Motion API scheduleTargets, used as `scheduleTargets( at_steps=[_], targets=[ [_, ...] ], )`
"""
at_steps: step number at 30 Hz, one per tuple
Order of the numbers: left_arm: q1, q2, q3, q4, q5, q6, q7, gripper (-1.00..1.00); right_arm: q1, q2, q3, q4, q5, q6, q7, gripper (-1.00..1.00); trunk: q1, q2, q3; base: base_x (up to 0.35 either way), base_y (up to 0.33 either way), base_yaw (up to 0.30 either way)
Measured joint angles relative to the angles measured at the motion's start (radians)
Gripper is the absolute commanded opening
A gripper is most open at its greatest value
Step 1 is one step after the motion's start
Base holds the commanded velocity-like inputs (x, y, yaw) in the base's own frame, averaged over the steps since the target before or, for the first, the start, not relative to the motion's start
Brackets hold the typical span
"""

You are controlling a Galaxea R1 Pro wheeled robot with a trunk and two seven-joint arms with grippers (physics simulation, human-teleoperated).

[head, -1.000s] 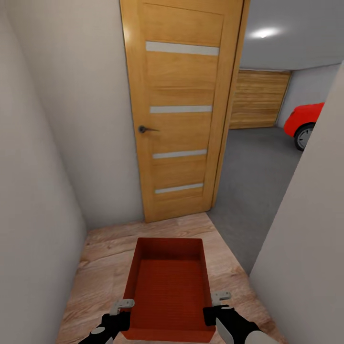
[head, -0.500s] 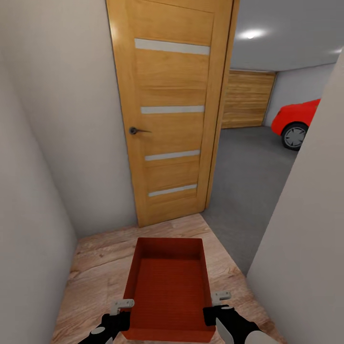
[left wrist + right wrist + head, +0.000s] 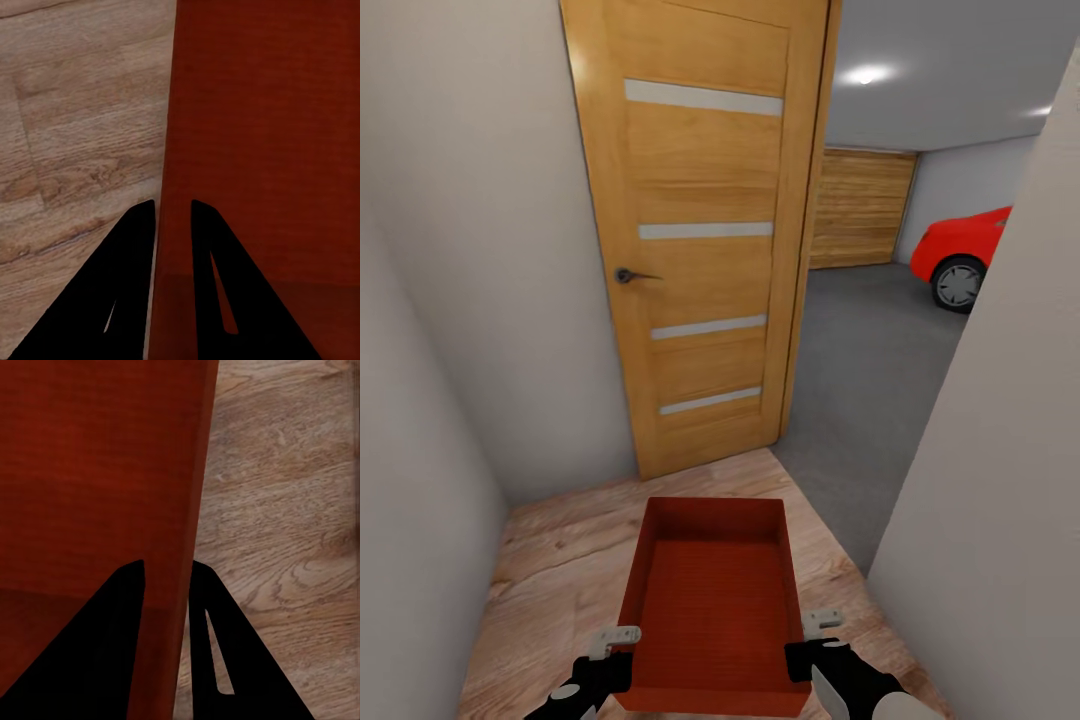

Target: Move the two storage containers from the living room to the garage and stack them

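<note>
The storage container (image 3: pixel 712 605) looks stiff, light and empty; the left gripper (image 3: pixel 172 214) and right gripper (image 3: pixel 166 574) each pinch 1 side wall

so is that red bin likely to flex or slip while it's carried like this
Probably stiff: the storage container keeps straight walls with the left tool and right tool each pinching a side wall. It is empty, so likely light. Smooth plastic walls might slip.
</note>
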Motion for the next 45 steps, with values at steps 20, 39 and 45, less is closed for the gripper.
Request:
scheduleTargets(
  at_steps=[20,39,45],
  targets=[
    [0.0,0.0,0.001,-0.001,0.0,0.0,0.0,-1.0,0.0,0.0,0.008,0.0,-0.004,0.0,0.0,-1.0,0.0,0.0,0.0,0.076,0.061,-0.092],
    [0.0,-0.001,0.0,0.0,0.0,-0.001,0.0,-1.0,0.0,-0.002,0.007,0.0,-0.003,-0.001,0.002,-1.0,0.0,0.0,0.0,0.06,0.038,-0.048],
    [0.0,-0.001,0.0,0.0,0.0,-0.001,0.0,-1.0,0.0,-0.002,0.007,-0.001,-0.003,0.0,0.003,-1.0,0.0,0.0,0.0,0.223,0.158,-0.192]
  ],
)
